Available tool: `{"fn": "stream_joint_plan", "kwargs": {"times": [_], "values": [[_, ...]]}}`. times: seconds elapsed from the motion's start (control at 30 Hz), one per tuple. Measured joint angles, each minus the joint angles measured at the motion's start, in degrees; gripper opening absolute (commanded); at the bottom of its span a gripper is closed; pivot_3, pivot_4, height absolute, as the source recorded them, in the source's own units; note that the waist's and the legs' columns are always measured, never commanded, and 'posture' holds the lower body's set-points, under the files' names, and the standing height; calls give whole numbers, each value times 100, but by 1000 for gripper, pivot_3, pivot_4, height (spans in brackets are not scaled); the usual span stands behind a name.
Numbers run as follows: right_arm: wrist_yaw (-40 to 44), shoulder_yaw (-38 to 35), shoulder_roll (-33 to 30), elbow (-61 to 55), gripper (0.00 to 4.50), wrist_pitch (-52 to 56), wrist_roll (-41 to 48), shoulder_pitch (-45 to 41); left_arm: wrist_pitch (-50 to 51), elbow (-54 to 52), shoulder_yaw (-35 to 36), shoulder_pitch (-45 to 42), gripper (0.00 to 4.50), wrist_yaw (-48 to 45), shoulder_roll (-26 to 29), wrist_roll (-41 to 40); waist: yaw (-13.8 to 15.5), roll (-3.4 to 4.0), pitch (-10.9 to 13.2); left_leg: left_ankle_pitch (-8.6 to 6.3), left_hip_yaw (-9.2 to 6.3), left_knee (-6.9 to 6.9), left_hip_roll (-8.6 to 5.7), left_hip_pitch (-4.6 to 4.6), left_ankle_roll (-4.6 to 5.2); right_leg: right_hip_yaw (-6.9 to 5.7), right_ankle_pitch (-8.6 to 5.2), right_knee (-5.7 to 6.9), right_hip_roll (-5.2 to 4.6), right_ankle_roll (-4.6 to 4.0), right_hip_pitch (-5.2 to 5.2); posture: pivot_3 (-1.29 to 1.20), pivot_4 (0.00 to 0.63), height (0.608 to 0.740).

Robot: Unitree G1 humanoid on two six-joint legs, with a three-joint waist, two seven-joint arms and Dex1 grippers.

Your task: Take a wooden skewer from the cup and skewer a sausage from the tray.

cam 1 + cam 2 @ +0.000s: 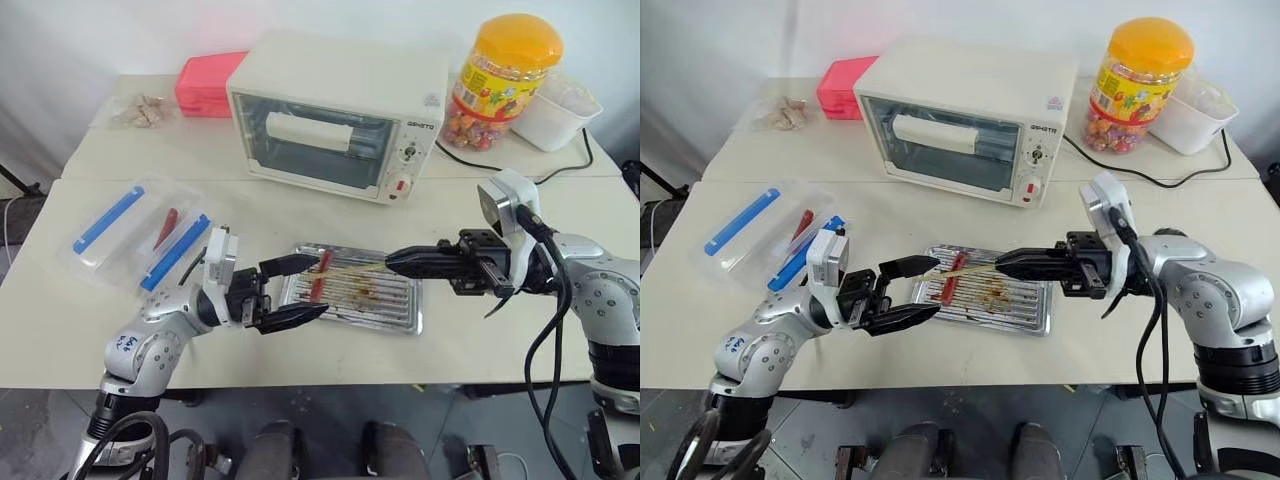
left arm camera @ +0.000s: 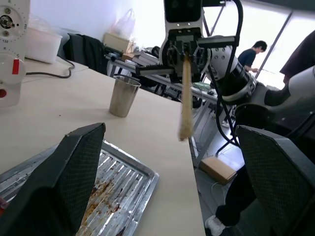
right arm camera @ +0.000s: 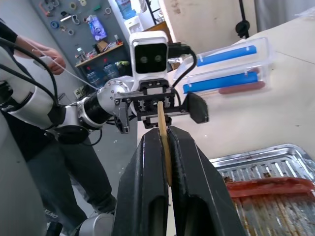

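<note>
White tabletop (image 1: 470,340), oven (image 1: 335,115) at 12 o'clock. Right gripper (image 1: 1002,264) clamped on wooden skewer (image 1: 965,272), aimed toward 9 o'clock over tray (image 1: 1032,322). Left gripper (image 1: 310,287) spread wide near sausage (image 1: 321,276). Probably passing the skewer over; needs left gripper to grip it next. Cup (image 2: 123,96) beyond tray. Skewer tip hard to make out.

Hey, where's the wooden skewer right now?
The wooden skewer is pinched in the shut right gripper, held level over the tray, its free end pointing toward the open left gripper, just above the red sausage.
</note>
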Motion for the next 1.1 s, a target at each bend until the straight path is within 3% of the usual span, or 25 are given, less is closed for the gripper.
{"fn": "stream_joint_plan", "kwargs": {"times": [0.27, 0.3, 0.37, 0.77, 0.97, 1.1], "values": [[-105, 54, 137, -94, 19, 103, 34, 79, 342, -220, -14, 69, 4500, -10, 68, -301, 1, 0, 0, 0, 1, 0, -1, 2, 0, 3, 0, 0, 0, 0, 1, 0, 150, 740], [-111, 65, 144, -98, 2, 102, 16, 79, 342, -221, -17, 69, 4313, -23, 68, -301, 3, 0, 0, 0, 1, 0, -2, 2, 0, 3, 0, 0, 0, 0, 1, 0, 150, 740], [-102, 138, 143, -113, 0, 88, -66, 79, 341, -220, -31, 68, 3929, -38, 68, -297, 1, 0, 0, 0, 1, 0, -2, 2, 0, 3, 0, 0, 0, 0, 1, 0, 150, 740], [-8, 230, 154, -136, 0, 19, -254, 113, 336, -233, -58, 111, 157, -32, 44, -294, -1, 0, 0, 0, 2, 0, -2, 2, 0, 3, 0, 0, 0, 0, 1, 0, 150, 740], [-1, 229, 145, -135, 0, 111, -231, 119, 353, -304, -54, 166, 28, 24, 48, -297, 1, 0, 0, 0, 1, 0, -2, 2, 0, 3, 0, 0, 0, 0, 1, 0, 150, 740], [-104, 280, -10, -145, 1090, 291, -328, 143, 473, -325, 6, 113, 0, 162, -53, -420, 4, -2, 1, 0, 0, 1, -1, 2, 0, 4, 0, -2, -1, 0, 3, 0, 150, 740]]}}
